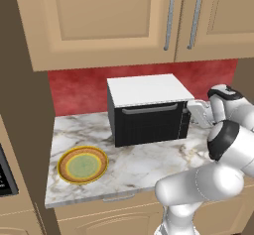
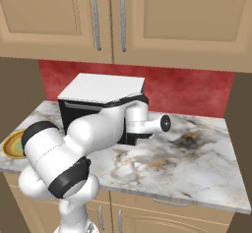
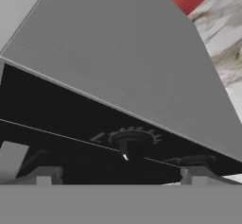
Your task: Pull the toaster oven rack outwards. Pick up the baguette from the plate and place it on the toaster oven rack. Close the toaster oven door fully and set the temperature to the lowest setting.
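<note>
A simulated kitchen corner with one marble worktop (image 1: 139, 167) running below tan wooden wall cabinets (image 1: 99, 21) and a red backsplash (image 1: 79, 88).

One toaster oven (image 1: 146, 110) stands on the worktop against the backsplash, a black box with a flat white top. Its one door (image 1: 146, 122), black with a fine mesh pattern and a single long grey bar handle (image 1: 150, 109), stands upright and closed. The rack and the baguette cannot be seen.

One round plate (image 1: 83, 165) with a yellow-orange rim and pale green centre lies on the worktop, to the left of the oven and nearer the front edge, well apart from it. Nothing lies on the plate.

One white robot arm reaches to the right end of the oven, where the narrow control strip (image 1: 184, 120) sits. Its claw (image 1: 191, 111) is just beside that strip, at the oven's upper right corner. In the hand view, one round dark knob (image 3: 131, 143) with tick marks around it lies straight ahead, with a second knob (image 3: 196, 161) partly visible beside it. The two light grey fingertips (image 3: 43, 176) stand wide apart on either side of the first knob, open and gripping nothing.

Two grey cabinet handles (image 1: 169, 22) hang side by side above the oven.
</note>
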You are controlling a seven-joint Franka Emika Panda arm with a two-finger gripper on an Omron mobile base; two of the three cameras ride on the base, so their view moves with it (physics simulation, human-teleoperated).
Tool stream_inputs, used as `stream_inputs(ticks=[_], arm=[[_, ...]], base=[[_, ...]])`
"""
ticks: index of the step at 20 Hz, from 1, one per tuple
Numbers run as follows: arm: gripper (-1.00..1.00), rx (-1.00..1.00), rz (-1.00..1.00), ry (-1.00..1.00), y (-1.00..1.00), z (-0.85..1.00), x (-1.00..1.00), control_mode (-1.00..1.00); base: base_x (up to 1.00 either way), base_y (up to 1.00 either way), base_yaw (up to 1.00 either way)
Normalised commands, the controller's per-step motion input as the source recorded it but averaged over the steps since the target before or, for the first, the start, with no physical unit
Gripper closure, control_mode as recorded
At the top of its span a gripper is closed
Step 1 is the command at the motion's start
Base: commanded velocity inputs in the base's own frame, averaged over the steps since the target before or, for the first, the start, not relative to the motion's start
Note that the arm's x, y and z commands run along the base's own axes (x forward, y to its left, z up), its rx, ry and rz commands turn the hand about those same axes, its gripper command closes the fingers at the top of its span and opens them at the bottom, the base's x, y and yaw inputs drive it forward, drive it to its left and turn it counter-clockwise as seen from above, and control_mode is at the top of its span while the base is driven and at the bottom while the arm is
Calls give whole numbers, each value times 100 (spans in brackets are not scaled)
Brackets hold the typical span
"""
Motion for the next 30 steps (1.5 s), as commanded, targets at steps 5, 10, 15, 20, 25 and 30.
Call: stream_inputs(ticks=[5,10,15,20,25,30], arm=[[-100,0,0,0,-1,-1,2,-100],[-100,0,0,0,0,-3,1,-100],[-100,-2,0,0,-2,-6,4,-100],[-100,-1,0,0,-5,-3,4,-100],[-100,0,0,0,-8,0,2,-100],[-100,0,0,0,-5,-3,3,-100]], base=[[0,0,0],[0,0,0],[0,0,0],[0,0,0],[0,0,0],[0,0,0]])
